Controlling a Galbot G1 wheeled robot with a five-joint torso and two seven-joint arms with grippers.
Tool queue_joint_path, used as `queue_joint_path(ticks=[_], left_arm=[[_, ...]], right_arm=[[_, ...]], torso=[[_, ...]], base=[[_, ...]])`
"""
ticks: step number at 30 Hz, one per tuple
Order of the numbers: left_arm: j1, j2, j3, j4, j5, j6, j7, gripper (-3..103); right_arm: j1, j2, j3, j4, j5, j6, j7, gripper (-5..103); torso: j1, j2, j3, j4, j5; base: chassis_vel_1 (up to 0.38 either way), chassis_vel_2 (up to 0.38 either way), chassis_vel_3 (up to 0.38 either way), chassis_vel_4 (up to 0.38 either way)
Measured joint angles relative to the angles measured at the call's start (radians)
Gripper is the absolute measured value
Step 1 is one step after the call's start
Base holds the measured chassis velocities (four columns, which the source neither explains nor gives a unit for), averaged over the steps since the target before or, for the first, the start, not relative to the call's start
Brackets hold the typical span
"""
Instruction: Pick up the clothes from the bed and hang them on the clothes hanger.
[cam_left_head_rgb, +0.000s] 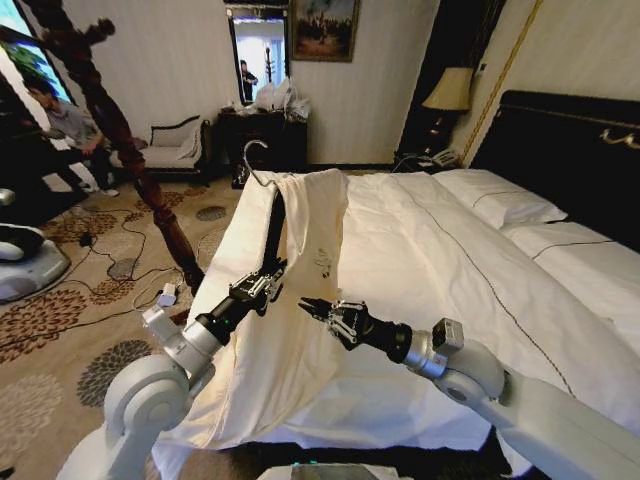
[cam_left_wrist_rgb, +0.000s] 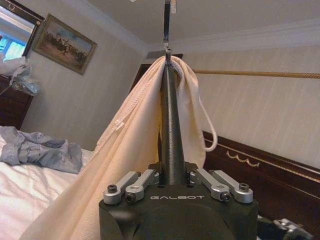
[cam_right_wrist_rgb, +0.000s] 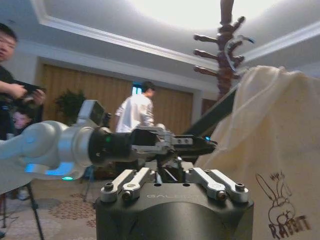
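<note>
L jaws (cam_left_head_rgb: 268, 283) on hanger (cam_left_head_rgb: 272, 222), shirt-draped (cam_left_head_rgb: 300, 260)

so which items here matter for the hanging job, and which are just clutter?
Job: shirt draped on hanger, held up by left claw over the bed; right claw open beside it.
Clutter: grey garment, coat stand, lamp, floor cables.
</note>
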Motion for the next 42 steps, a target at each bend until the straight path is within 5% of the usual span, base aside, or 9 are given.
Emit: queue_joint_path(ticks=[7,11,18,21,24,25,28,31,42], left_arm=[[0.017,0.018,-0.035,-0.001,0.003,-0.003,0.004,20],[0.066,0.062,-0.068,-0.018,0.006,-0.007,0.014,20],[0.064,0.185,0.009,-0.020,0.013,-0.003,0.037,20],[0.065,0.226,0.039,-0.020,0.023,0.005,0.045,20],[0.065,0.263,0.058,-0.020,0.023,0.018,0.056,20],[0.065,0.263,0.058,-0.020,0.023,0.018,0.056,20],[0.070,0.293,0.063,-0.020,0.011,0.029,0.064,20],[0.076,0.315,0.066,-0.020,0.005,0.036,0.073,20],[0.080,0.364,0.074,-0.020,-0.035,0.065,0.094,20]], right_arm=[[-0.021,0.005,0.069,-0.005,0.099,0.032,-0.066,48],[0.038,0.021,0.196,-0.037,0.215,-0.010,0.143,65],[0.111,-0.051,0.328,-0.269,0.324,-0.041,0.148,86],[0.148,-0.092,0.334,-0.400,0.338,-0.042,0.008,96],[0.226,-0.156,0.298,-0.587,0.328,-0.051,-0.314,100],[0.226,-0.156,0.298,-0.587,0.328,-0.051,-0.314,100],[0.296,-0.183,0.258,-0.706,0.265,-0.074,-0.574,100],[0.344,-0.183,0.228,-0.757,0.199,-0.103,-0.693,100],[0.541,-0.101,0.034,-0.840,0.081,-0.112,-0.800,100]], torso=[[0.000,0.000,0.000,-0.0007,-0.0001],[0.000,0.000,0.000,0.0006,0.0001],[0.000,0.000,0.000,-0.0006,0.0002],[0.000,0.000,0.000,-0.0005,0.0007],[0.000,0.000,0.000,-0.0001,0.0003],[0.000,0.000,0.000,-0.0001,0.0003],[0.000,0.000,0.000,-0.0002,0.0001],[0.000,0.000,0.000,-0.0003,0.0003],[0.000,0.000,0.000,0.0000,0.0001]], base=[[0.000,0.000,0.000,0.000],[0.000,0.000,0.000,0.000],[0.000,0.000,0.000,0.000],[0.000,0.000,0.000,0.000],[0.000,0.000,0.000,0.000],[0.000,0.000,0.000,0.000],[0.000,0.000,0.000,0.000],[0.000,0.000,0.000,0.000],[0.000,0.000,0.000,0.000]])
